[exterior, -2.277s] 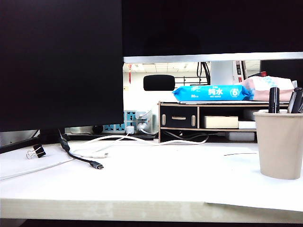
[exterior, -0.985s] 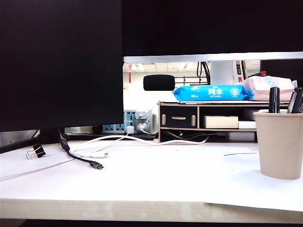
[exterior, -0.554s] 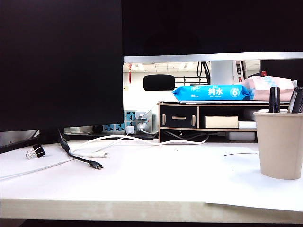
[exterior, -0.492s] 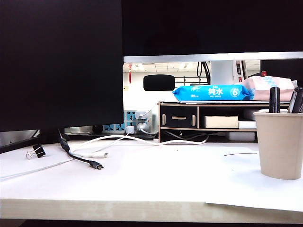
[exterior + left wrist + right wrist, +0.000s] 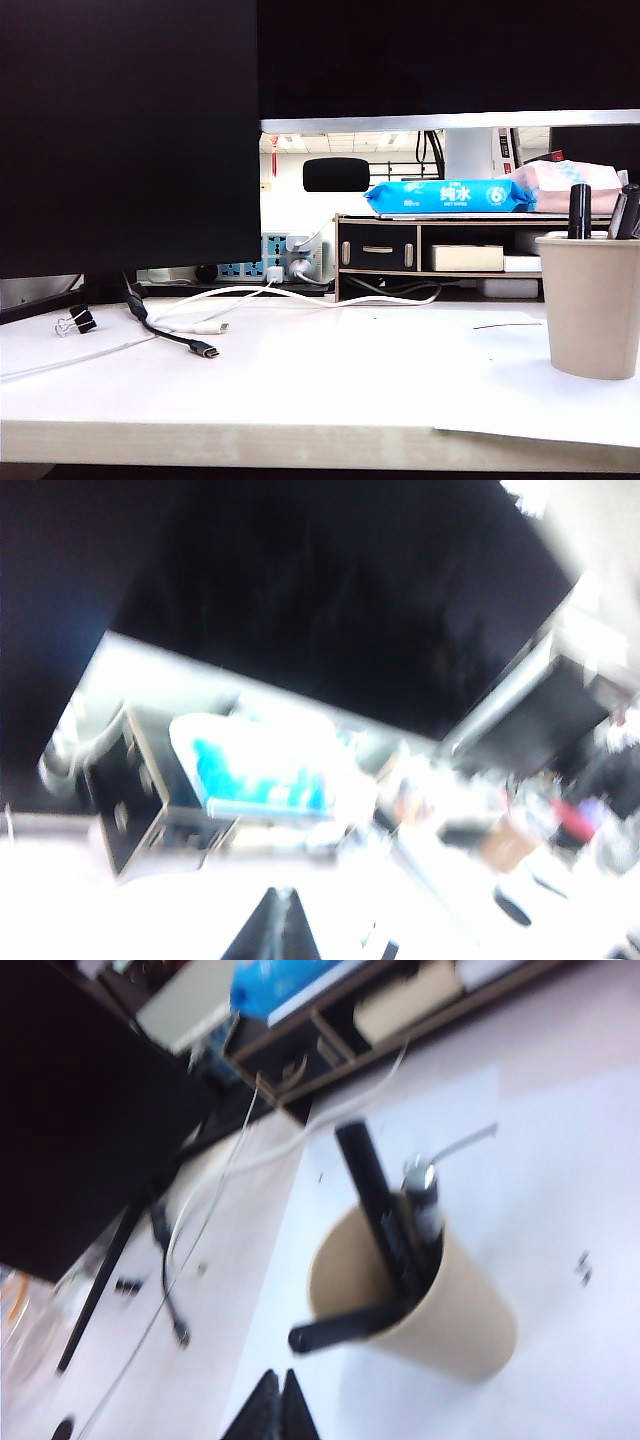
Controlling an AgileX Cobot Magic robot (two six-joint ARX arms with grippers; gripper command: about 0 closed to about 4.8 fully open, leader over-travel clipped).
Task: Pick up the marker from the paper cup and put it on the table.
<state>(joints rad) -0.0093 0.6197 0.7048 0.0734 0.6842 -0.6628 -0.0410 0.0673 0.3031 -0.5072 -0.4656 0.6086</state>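
The beige paper cup [image 5: 590, 305] stands at the right of the white table [image 5: 330, 380]. The black marker [image 5: 579, 210] sticks up out of it beside a dark, grey-glinting pen [image 5: 625, 212]. Neither gripper shows in the exterior view. In the right wrist view my right gripper [image 5: 278, 1385] is shut and empty, hovering above and short of the cup [image 5: 440, 1310]. Two black barrels and a grey pen [image 5: 425, 1185] stand in that cup; I cannot tell which barrel is the marker. My left gripper [image 5: 283, 900] is shut and empty in a blurred view.
A black monitor [image 5: 130, 130] fills the left and top. A wooden shelf riser [image 5: 430, 255] with a blue wipes pack [image 5: 445, 195] stands behind. A black USB cable [image 5: 175, 338], white cables [image 5: 250, 295] and a binder clip [image 5: 78, 320] lie at the left.
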